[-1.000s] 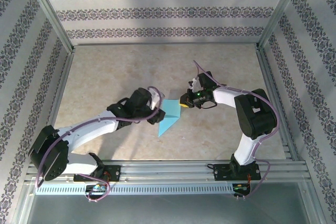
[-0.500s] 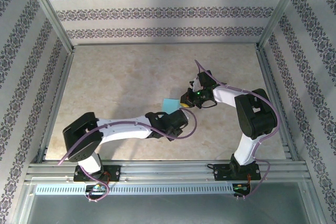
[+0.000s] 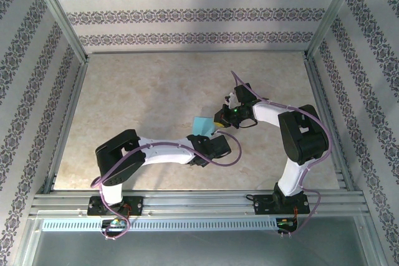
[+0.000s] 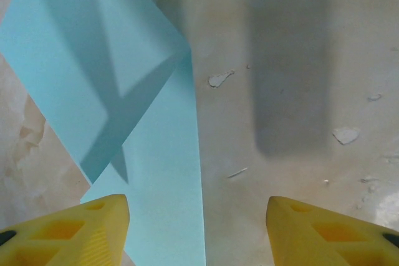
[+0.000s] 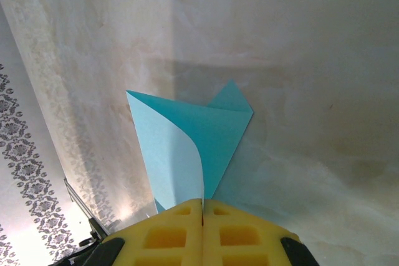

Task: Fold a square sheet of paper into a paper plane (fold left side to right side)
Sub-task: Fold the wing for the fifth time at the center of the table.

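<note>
I am counting one square sheet of paper (image 5: 187, 135), cyan-blue and partly folded, and two yellow-fingered tools working over a marbled beige desk (image 3: 137, 91). The right tool (image 5: 202, 207) is pinching the sheet at one edge, its two fingers pressed together on the paper, while a flap is curling up off the desk and showing a paler face. The left tool (image 4: 196, 216) is hanging low over another part of the sheet, its fingers standing apart and gripping nothing. The paper is running beneath one finger and ending in a straight edge between the two. From overhead, the sheet is lying near the middle of the desk, just beside the right tool, and the left tool and its wrist are covering much of it, leaving a small cyan patch in sight. I cannot tell whether the left fingers are touching the paper. In the left wrist view the sheet is running off the top, left and bottom borders.
</note>
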Tool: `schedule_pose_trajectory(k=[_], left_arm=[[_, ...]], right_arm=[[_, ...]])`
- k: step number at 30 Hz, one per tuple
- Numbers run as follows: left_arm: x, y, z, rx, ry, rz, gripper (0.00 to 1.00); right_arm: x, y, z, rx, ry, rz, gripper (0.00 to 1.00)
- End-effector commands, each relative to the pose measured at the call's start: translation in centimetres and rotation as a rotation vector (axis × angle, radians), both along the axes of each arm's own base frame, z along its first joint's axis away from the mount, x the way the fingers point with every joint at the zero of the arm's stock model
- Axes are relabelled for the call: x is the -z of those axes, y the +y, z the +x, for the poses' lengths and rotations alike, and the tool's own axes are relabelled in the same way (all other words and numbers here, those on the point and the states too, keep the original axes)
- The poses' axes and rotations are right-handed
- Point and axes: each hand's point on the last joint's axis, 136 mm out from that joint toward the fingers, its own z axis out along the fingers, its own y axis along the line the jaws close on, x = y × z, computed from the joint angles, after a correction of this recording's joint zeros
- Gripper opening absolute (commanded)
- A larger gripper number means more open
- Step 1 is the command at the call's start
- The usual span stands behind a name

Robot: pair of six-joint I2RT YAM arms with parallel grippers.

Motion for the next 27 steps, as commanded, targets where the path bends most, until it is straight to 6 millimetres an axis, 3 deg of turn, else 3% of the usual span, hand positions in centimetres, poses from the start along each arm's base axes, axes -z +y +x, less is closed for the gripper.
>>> schedule_pose_trajectory(k=[1,17,27], left_arm=[[-0.09,0.46,0.25,0.004,-0.028,0.073,0.58],[0.71,1.37,0.81,-0.015,-0.061,0.141,0.37],[0.7,1.31,0.86,-0.02,-0.066,0.129,0.17]], right_arm=[[0.29,0.23,0.14,-0.003,0.015,-0.01,0.0],[0.6,0.26,-0.08,-0.008,0.021,-0.014,0.0],[0.94,0.02,-0.06,-0.001,0.023,-0.029,0.0]])
